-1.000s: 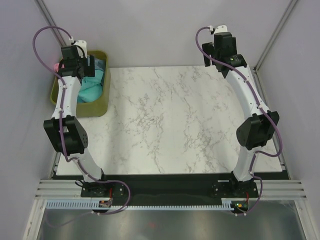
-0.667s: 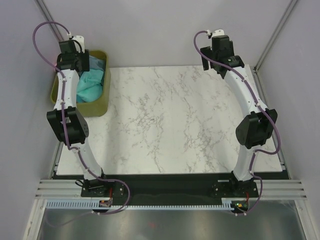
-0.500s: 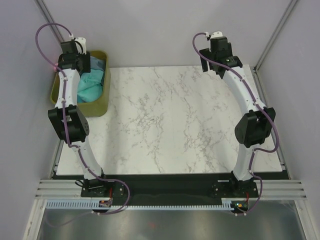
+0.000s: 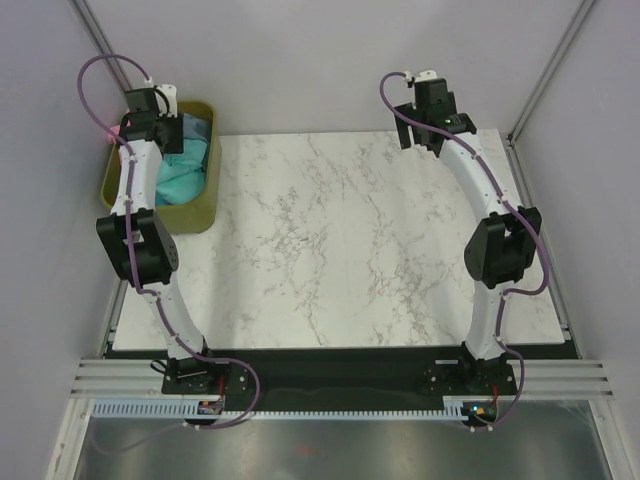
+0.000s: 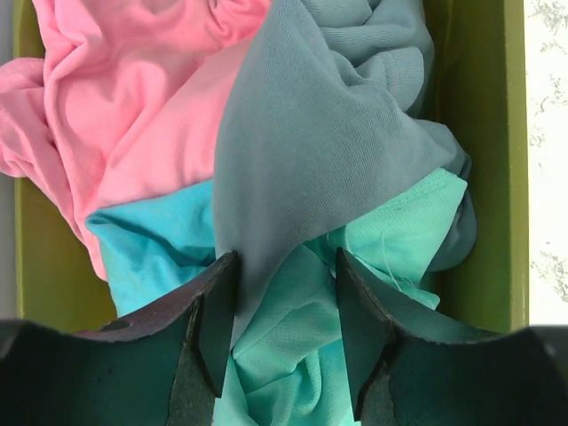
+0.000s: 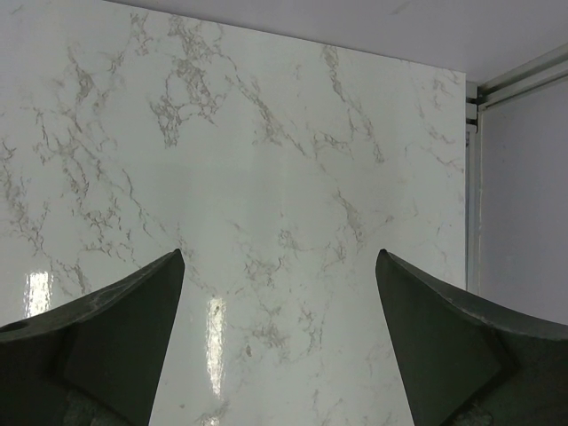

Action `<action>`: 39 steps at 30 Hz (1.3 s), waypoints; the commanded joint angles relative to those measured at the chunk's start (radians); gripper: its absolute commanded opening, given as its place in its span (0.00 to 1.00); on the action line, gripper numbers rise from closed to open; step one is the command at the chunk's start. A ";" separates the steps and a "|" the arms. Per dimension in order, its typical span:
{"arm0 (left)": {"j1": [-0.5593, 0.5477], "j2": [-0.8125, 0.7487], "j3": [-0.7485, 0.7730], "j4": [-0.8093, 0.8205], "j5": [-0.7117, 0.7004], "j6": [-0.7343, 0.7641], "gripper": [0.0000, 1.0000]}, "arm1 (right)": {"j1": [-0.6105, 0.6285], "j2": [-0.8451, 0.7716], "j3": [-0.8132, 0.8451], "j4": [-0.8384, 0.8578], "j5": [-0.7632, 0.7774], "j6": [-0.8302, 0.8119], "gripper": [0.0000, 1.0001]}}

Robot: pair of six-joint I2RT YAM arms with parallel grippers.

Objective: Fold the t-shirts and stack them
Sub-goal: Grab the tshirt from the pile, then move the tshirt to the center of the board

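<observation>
The t-shirts lie crumpled in an olive-green bin (image 4: 186, 216) at the table's far left. The left wrist view shows a pink tee (image 5: 142, 98) at the upper left, a grey-blue tee (image 5: 302, 133) draped across the middle and a teal tee (image 5: 395, 231) beneath it. No red-orange tee shows. My left gripper (image 5: 287, 266) is open, low over the pile, its fingers astride a teal fold and the grey-blue tee's lower tip. My right gripper (image 6: 280, 266) hangs wide open above bare marble at the far right (image 4: 428, 128), holding nothing.
The bin's green wall (image 5: 475, 160) rises close on the right of the left fingers. The marble tabletop (image 4: 350, 240) lies between the arms. A metal frame rail (image 6: 472, 177) borders the table's right edge, and grey enclosure walls stand behind.
The left arm has lowered a little and its wrist has stayed over the bin's far end. The right wrist has drifted slightly left and toward the front.
</observation>
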 commanded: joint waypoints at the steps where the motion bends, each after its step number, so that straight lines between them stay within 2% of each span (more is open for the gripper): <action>1: 0.004 -0.015 0.002 -0.015 0.010 0.013 0.53 | 0.002 0.012 0.056 0.004 -0.016 0.003 0.98; 4: 0.004 -0.004 0.005 -0.019 0.013 0.023 0.30 | 0.002 0.012 0.054 0.004 -0.013 0.003 0.98; 5: 0.004 -0.004 0.007 -0.021 0.012 0.021 0.15 | 0.002 0.011 0.052 0.004 -0.013 0.000 0.98; 7: 0.004 -0.009 0.005 -0.021 0.013 0.017 0.10 | 0.000 0.006 0.046 0.004 -0.009 0.000 0.98; 8: 0.004 -0.012 0.004 -0.022 0.015 0.013 0.03 | 0.002 0.004 0.045 0.002 -0.006 -0.002 0.98; 14: 0.004 -0.090 0.018 -0.036 0.073 -0.026 0.02 | 0.003 -0.012 0.048 0.004 -0.005 -0.006 0.98; 21: -0.009 -0.243 0.146 -0.038 0.185 -0.060 0.02 | 0.002 -0.043 0.051 0.005 0.006 -0.015 0.98; 30: -0.072 -0.318 0.245 -0.010 0.171 -0.071 0.02 | 0.002 -0.055 0.052 0.005 -0.006 -0.009 0.98; 34: -0.071 -0.315 0.216 0.010 0.069 0.002 0.02 | 0.002 -0.066 0.036 0.004 -0.014 -0.005 0.98; 37: -0.060 -0.343 0.098 0.048 0.027 0.036 0.02 | 0.000 -0.075 0.026 0.002 -0.020 -0.005 0.98; 39: -0.048 -0.360 -0.039 0.114 -0.019 0.052 0.02 | 0.002 -0.080 0.020 0.002 -0.022 -0.005 0.98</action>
